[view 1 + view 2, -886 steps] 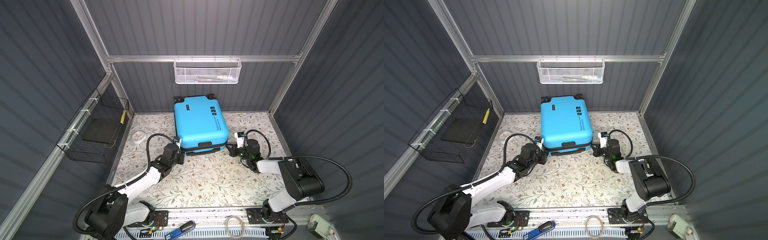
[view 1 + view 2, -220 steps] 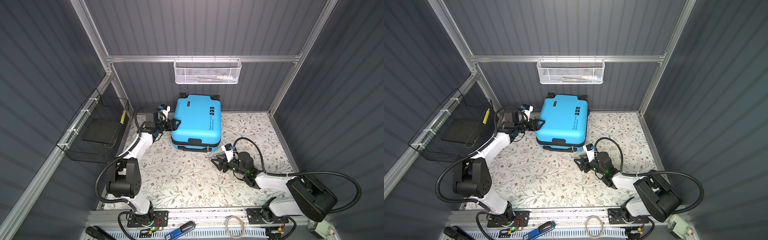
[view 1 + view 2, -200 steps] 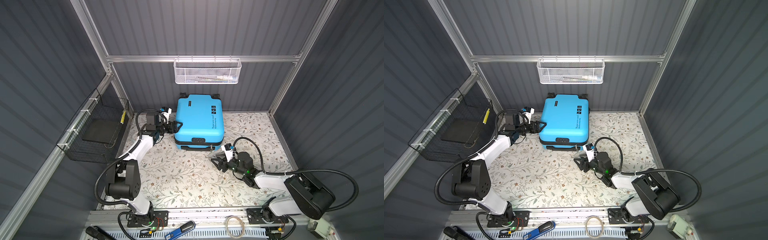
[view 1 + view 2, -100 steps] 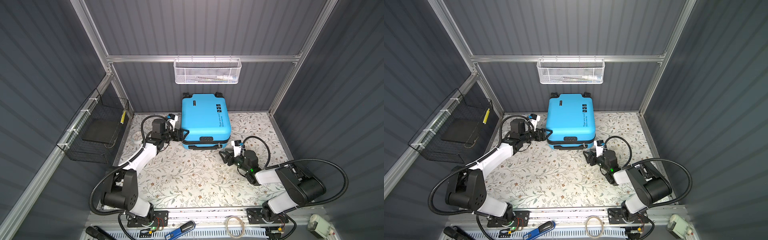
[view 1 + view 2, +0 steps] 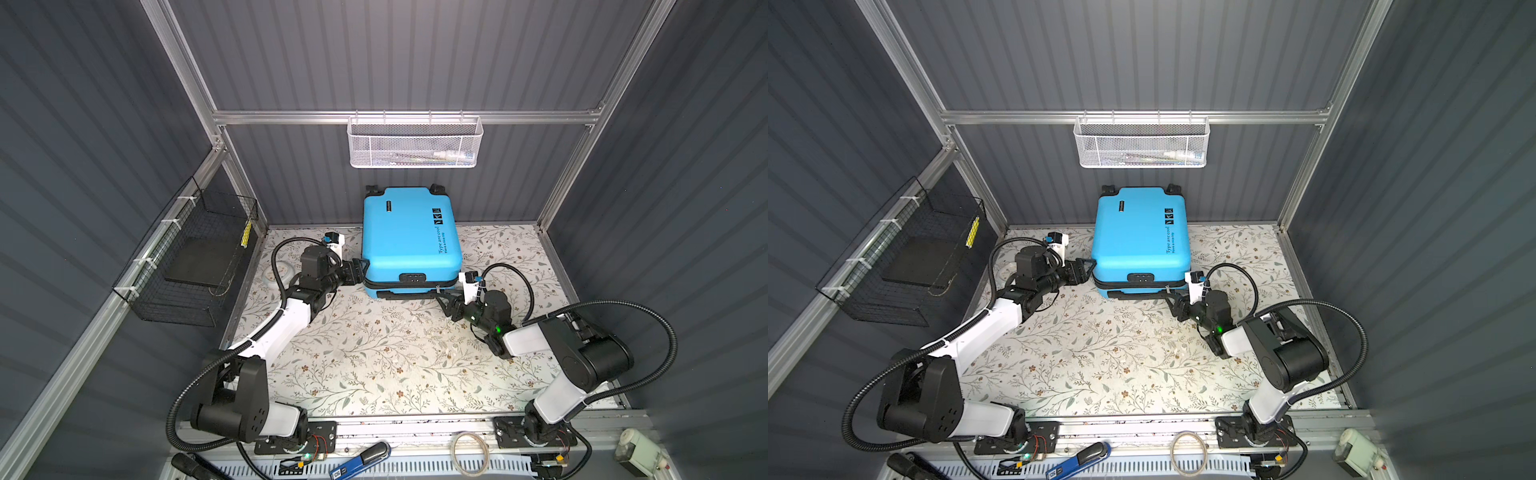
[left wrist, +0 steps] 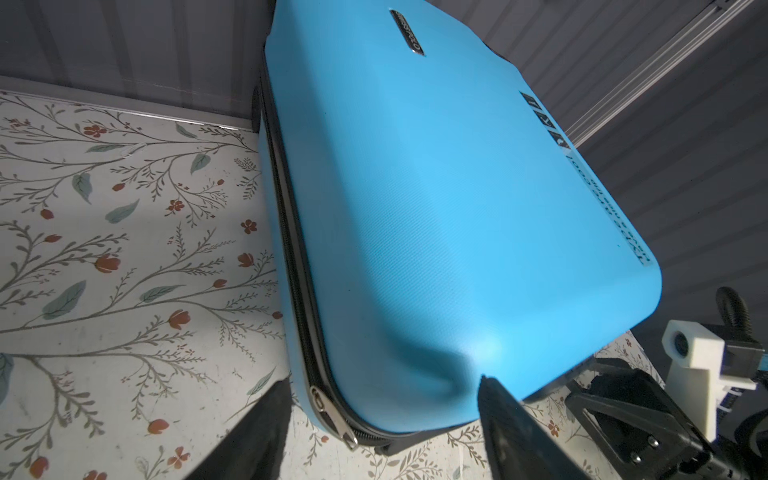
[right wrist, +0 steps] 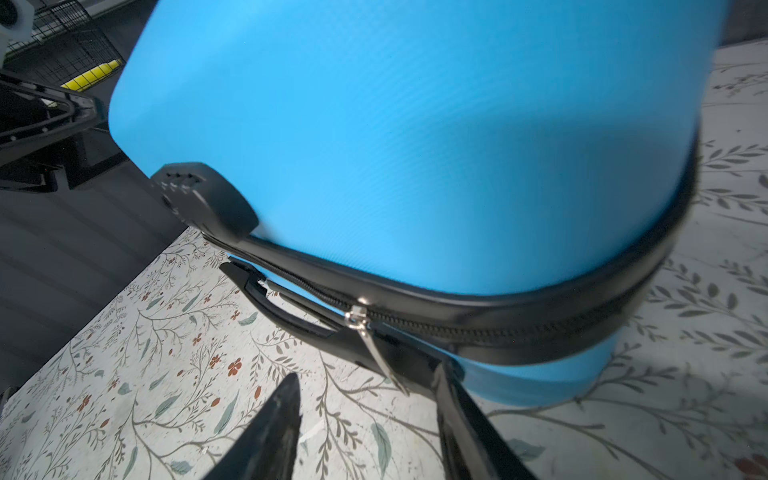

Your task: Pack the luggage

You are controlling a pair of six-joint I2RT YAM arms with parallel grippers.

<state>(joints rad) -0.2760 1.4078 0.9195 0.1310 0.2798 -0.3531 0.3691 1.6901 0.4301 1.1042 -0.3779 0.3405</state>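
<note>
I find the blue suitcase (image 5: 409,241) lying flat and zipped at the back of the flowered mat (image 5: 374,357), its wheels against the rear wall, directly under the white mesh basket (image 5: 415,145). The black wire basket (image 5: 195,257) hangs on the left wall, well clear. A small white dish (image 5: 276,274) lies partly hidden behind the left arm's cable. The left gripper (image 5: 359,270) sits at the suitcase's front left corner, fingers apart, one finger (image 6: 498,411) touching the shell. The right gripper (image 5: 444,301) is at the front right edge, fingers apart and holding nothing, with the zipper pull (image 7: 368,336) dangling just ahead of them and the black handle (image 7: 282,307) beside it. Against a second ago, the suitcase has been squared up from a skewed lie, and the right gripper has closed in from the open mat.
</note>
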